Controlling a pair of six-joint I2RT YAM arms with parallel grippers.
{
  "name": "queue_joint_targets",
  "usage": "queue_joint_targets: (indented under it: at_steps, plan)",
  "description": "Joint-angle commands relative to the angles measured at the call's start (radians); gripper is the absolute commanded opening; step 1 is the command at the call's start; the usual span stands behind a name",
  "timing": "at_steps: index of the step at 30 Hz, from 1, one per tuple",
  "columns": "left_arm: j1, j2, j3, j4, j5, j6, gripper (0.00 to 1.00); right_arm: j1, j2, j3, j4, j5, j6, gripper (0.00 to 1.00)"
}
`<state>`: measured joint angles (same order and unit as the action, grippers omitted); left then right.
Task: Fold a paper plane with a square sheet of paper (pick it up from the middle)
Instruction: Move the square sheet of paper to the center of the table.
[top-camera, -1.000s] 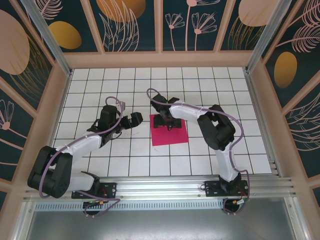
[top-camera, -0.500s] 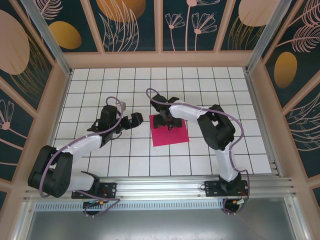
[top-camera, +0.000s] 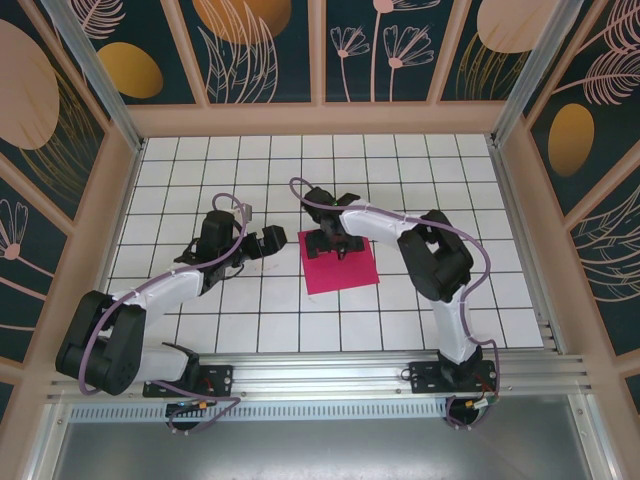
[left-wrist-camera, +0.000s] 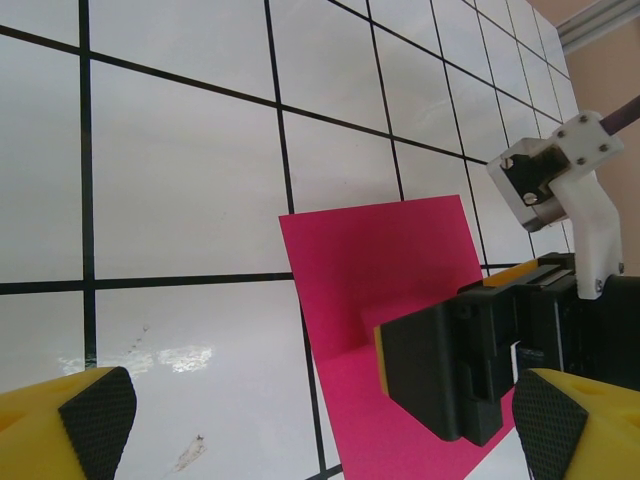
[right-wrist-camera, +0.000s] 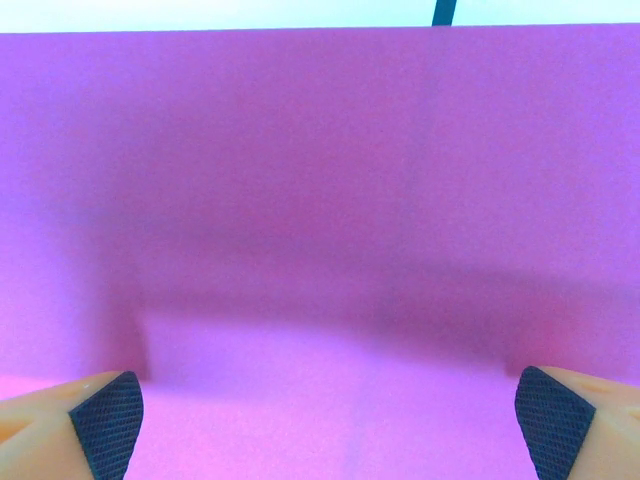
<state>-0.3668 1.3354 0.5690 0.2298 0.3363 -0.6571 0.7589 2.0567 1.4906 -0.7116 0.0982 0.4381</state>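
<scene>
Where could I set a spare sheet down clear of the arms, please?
Bare: the far rows of the table along the back wall, and the tiles between the right arm and the right rail. Crowded: the middle, where the right gripper sits over the paper with the left gripper beside it.

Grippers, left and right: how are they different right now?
The right gripper hangs over the pink paper. The left gripper is beside the paper, over bare white tiles. The right gripper points down at the sheet, while the left gripper faces it from the side. What they share: both are open, and neither is holding anything.
</scene>
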Motion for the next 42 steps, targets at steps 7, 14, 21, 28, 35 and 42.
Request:
queue_joint_targets:
  at_steps: [7, 14, 21, 28, 35, 42]
  plan:
    - [-0.003, -0.001, 0.013, -0.002, 0.021, 0.017, 0.99, -0.011, -0.025, -0.055, 0.014, -0.065, -0.022, 0.99]
    - [-0.001, -0.002, 0.015, -0.009, 0.022, 0.017, 0.98, -0.012, 0.017, -0.126, 0.041, -0.079, -0.016, 0.99]
    - [-0.001, -0.001, 0.011, -0.005, 0.022, 0.011, 0.98, -0.015, 0.019, -0.171, 0.079, -0.117, 0.012, 0.95]
    - [-0.001, -0.001, 0.011, -0.004, 0.021, 0.010, 0.98, -0.017, 0.016, -0.145, 0.070, -0.106, 0.019, 0.88]
    - [-0.002, 0.001, 0.009, -0.002, 0.021, 0.005, 0.99, -0.014, 0.021, -0.107, 0.033, -0.053, 0.026, 0.80]
    - [-0.002, -0.001, 0.009, -0.001, 0.027, 0.006, 0.98, -0.009, 0.000, -0.070, 0.027, -0.079, 0.022, 0.91]
